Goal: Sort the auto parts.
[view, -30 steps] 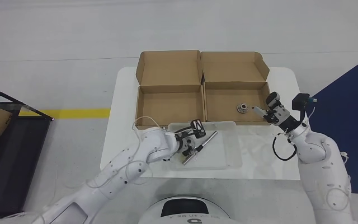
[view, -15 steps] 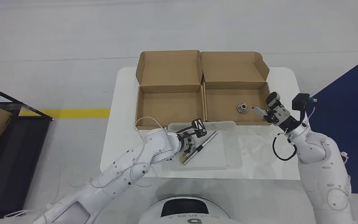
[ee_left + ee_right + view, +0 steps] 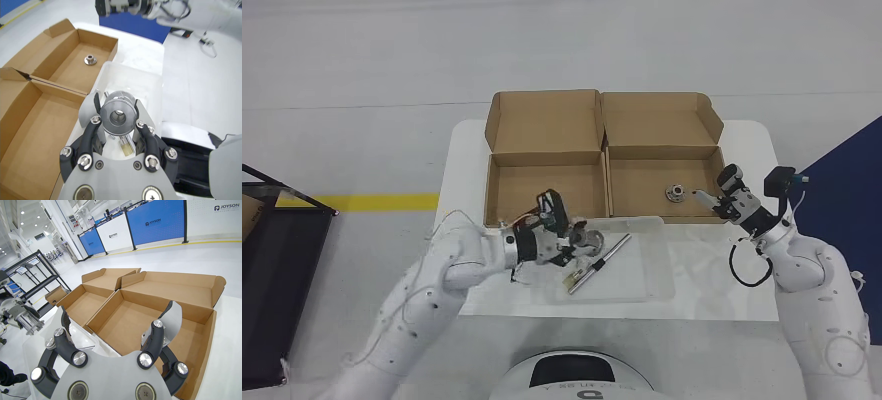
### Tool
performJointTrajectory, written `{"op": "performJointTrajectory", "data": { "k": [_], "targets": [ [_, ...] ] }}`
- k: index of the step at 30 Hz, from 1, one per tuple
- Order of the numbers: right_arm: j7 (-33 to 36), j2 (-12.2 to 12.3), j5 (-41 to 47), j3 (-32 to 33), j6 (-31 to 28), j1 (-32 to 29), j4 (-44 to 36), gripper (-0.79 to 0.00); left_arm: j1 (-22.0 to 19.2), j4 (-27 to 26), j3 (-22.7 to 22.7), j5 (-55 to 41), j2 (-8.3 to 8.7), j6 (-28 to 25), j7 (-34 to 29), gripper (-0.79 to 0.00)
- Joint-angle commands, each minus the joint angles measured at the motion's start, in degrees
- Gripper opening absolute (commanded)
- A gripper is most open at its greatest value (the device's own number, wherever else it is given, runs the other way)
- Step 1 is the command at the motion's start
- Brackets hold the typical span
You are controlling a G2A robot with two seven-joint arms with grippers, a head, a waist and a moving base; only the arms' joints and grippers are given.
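Note:
My left gripper (image 3: 578, 241) (image 3: 116, 106) is shut on a metal spool (image 3: 589, 240) (image 3: 118, 115), held above the back-left part of the clear tray (image 3: 642, 285) (image 3: 132, 75). A metal rod (image 3: 600, 263) (image 3: 127, 144) lies in the tray under it. A small flanged metal part (image 3: 675, 191) (image 3: 90, 60) sits in the right cardboard box (image 3: 642, 175) (image 3: 151, 317). The left cardboard box (image 3: 542, 190) (image 3: 37, 121) holds nothing. My right gripper (image 3: 710, 198) (image 3: 119, 313) stands open at the right box's near-right corner, with nothing between its fingers. The right wrist view also catches the spool (image 3: 28, 321) farther off.
Both boxes stand side by side at the back of the white table (image 3: 712, 280), lids folded back. A black rack (image 3: 272, 260) stands on the floor to the left. Bare table lies right of the tray.
My left gripper has turned and drawn back toward the left with the spool in it, raised off the tray, and its elbow has swung outward. The right arm has kept still.

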Motion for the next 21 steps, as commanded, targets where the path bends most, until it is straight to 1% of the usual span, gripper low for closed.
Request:
{"op": "performJointTrajectory", "data": {
  "k": [1,2,13,14,17,18,19,20,21],
  "targets": [
    [0.0,0.0,0.0,0.0,0.0,0.0,0.0,0.0,-0.1,3.7,-1.7,-4.8,0.49,-8.1,2.3,-0.785],
    [0.0,0.0,0.0,0.0,0.0,0.0,0.0,0.0,-0.6,4.5,-1.8,-5.6,0.69,-10.3,1.7,-0.785],
    [0.0,0.0,0.0,0.0,0.0,0.0,0.0,0.0,-0.6,4.5,-1.8,-5.6,0.69,-10.3,1.7,-0.785],
    [0.0,0.0,0.0,0.0,0.0,0.0,0.0,0.0,-0.3,5.1,-1.5,-6.9,0.62,-10.1,2.5,-0.785],
    [0.0,0.0,0.0,0.0,0.0,0.0,0.0,0.0,-2.1,9.7,-1.3,-14.7,0.32,-7.6,4.9,-0.785],
    [0.0,0.0,0.0,0.0,0.0,0.0,0.0,0.0,-3.0,11.9,-0.2,-20.4,0.1,-7.8,5.3,-0.785],
    [0.0,0.0,0.0,0.0,0.0,0.0,0.0,0.0,-4.1,15.5,1.1,-27.3,-0.11,-5.6,3.8,-0.785],
    [0.0,0.0,0.0,0.0,0.0,0.0,0.0,0.0,-6.3,17.7,2.7,-34.0,-0.32,-1.8,-0.3,-0.785],
    [0.0,0.0,0.0,0.0,0.0,0.0,0.0,0.0,-8.1,18.7,4.6,-43.1,-0.67,-0.8,-3.7,-0.785]
  ]
}}
